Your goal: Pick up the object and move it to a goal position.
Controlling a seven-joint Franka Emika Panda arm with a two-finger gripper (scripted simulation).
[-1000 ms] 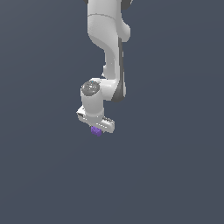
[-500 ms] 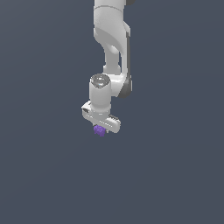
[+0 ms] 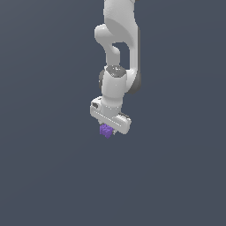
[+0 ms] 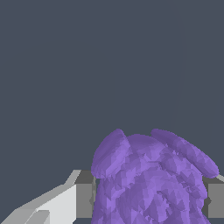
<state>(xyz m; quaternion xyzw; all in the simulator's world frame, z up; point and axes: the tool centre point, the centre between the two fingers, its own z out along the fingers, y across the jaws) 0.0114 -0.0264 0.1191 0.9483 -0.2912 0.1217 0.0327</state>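
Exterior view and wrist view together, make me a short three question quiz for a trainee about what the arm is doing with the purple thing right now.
1. True or false: the purple object sits between the fingers of the tool.
2. Multiple choice: in the exterior view, where is the object relative to the white tool body? A) directly under it B) far off toward the exterior view's left C) above the wrist.
3. Short answer: in the wrist view, what flanks the object on both sides?

Key
1. True; the tool is shut on it.
2. A.
3. The grey finger pads, one on each side, against the knobbly cluster.
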